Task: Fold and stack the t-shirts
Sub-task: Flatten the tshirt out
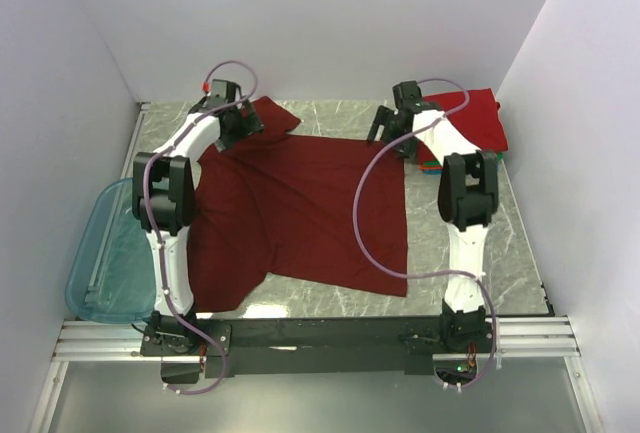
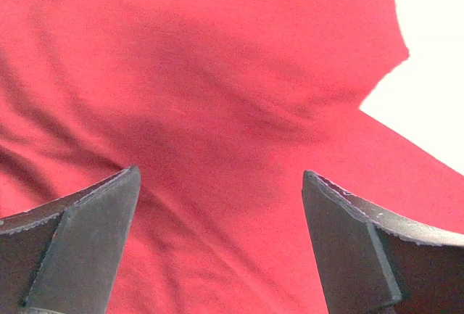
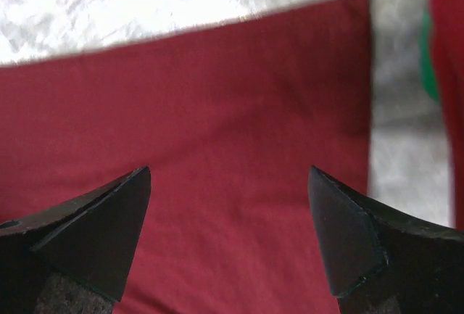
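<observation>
A maroon shirt (image 1: pixel 300 208) is lying spread and slightly rumpled across the table (image 1: pixel 500 253), not yet folded. The left gripper (image 2: pixel 221 183) is hanging over the bunched far-left sleeve, with its fingers spread wide and nothing between them. The right gripper (image 3: pixel 228 176) is hovering just inside the shirt's far-right corner, its fingers likewise spread and empty. Whether either pair of tips is touching the cloth cannot be told.

A stack (image 1: pixel 478 118) of folded shirts, red on top with green showing at its edge, is sitting at the table's far right, near the right gripper. A bin (image 1: pixel 105 253) is sitting at the left edge.

The likeliest trouble is an uneven pick-up. The left side is creased where the sleeve is doubling over, so a pinch there may catch only one layer or an extra fold and drag the fold line askew. On the right, a close too near the corner could miss the hem entirely. A wide swing by the right gripper could also nudge the stack beside it and spoil the finished pile.
</observation>
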{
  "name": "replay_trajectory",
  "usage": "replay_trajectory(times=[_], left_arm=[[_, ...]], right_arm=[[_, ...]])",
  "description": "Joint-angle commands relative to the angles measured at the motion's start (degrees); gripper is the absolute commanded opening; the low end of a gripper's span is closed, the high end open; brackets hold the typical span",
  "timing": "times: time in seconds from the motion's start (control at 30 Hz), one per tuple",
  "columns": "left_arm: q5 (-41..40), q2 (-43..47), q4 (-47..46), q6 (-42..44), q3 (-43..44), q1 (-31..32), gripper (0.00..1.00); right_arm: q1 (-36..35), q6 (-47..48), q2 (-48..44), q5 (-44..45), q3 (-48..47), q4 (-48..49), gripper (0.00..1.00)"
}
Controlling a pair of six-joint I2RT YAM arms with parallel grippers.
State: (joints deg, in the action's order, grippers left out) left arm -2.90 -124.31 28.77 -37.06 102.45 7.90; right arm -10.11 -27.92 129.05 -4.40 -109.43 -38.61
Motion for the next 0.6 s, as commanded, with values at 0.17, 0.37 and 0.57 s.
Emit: replay_trajectory(times=[0.17, 0.37, 0.57], left_arm=[[-2.29, 3.03, 1.9, 4.71, -0.06, 5.98, 0.99], [-2.02, -1.63, 2.07, 5.86, 2.74, 9.23, 0.99], [-3.52, -8.04, 3.48, 5.59, 9.15, 10.29, 0.99]], right_arm=[[-4.38, 0.94, -11.98, 4.32, 14.23, 1.52, 0.95], [-5.27, 0.94, -10.41, 6.86, 15.56, -0.23, 0.95], [-5.18, 3.66, -4.7, 8.27, 9.33, -3.84, 0.95]])
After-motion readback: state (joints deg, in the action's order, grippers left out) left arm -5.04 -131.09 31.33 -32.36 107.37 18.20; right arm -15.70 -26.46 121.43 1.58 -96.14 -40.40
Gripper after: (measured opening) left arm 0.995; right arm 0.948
